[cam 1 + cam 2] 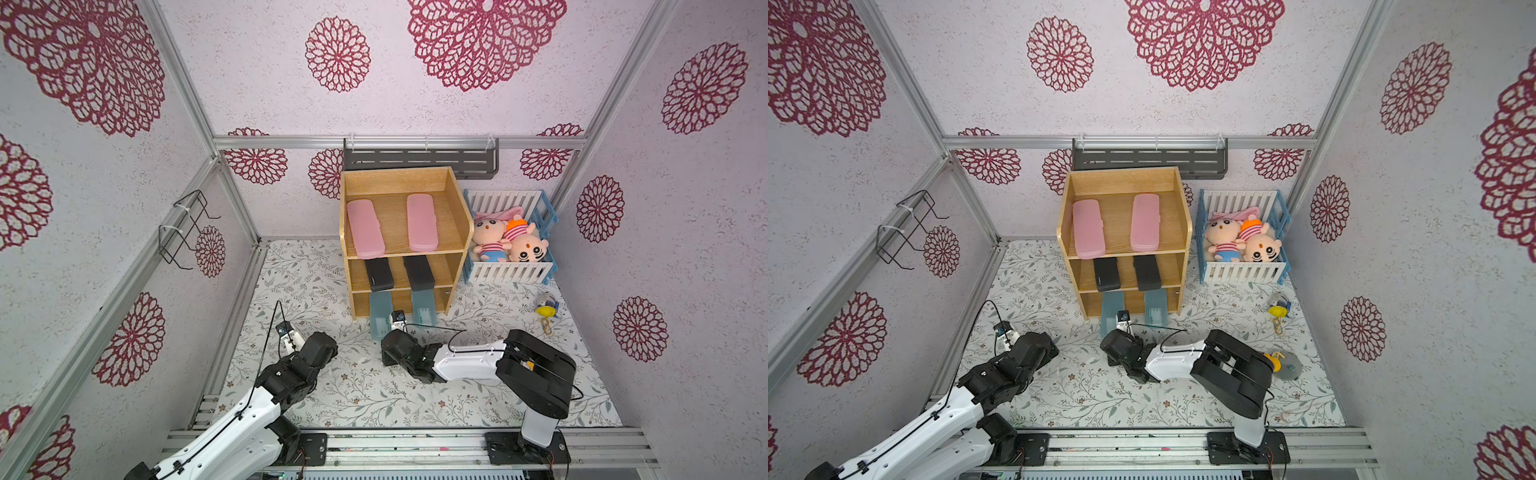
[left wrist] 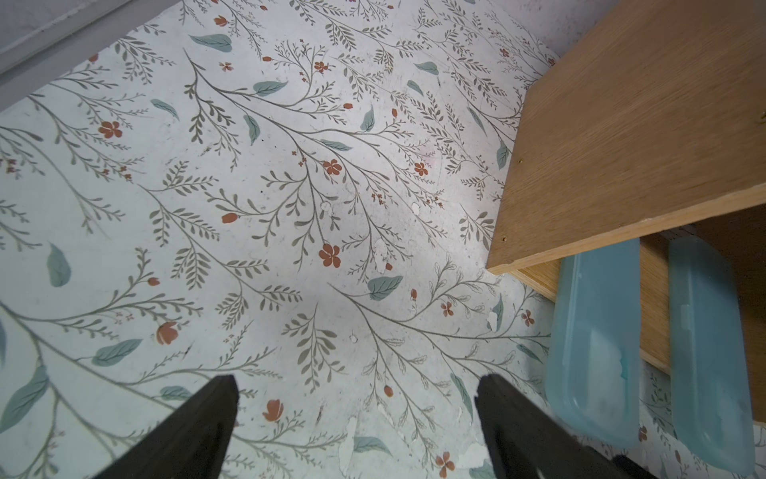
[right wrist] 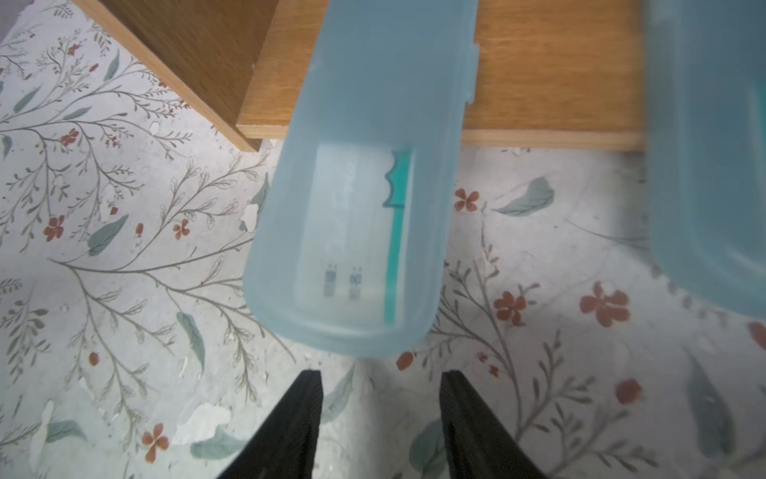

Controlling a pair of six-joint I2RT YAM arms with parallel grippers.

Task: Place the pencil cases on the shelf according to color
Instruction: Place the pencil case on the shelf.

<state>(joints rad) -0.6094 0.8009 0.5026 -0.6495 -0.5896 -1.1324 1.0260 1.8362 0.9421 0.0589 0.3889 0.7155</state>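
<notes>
Narrow, empty right gripper (image 3: 381, 375) could bump the blue pencil case (image 3: 356, 207) just ahead, skewing it on the shelf (image 3: 539, 83)

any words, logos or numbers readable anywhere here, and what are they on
Nothing here can be read as words or numbers.
Translucent light blue pencil case in the right wrist view: its white label carries faint print and two small dark figures, too blurred to read.
Second translucent light blue pencil case in a top view: small label marks, too small to read.
Matte black pencil case on the left of the middle tier: a tiny pale mark, too small to read.
</notes>
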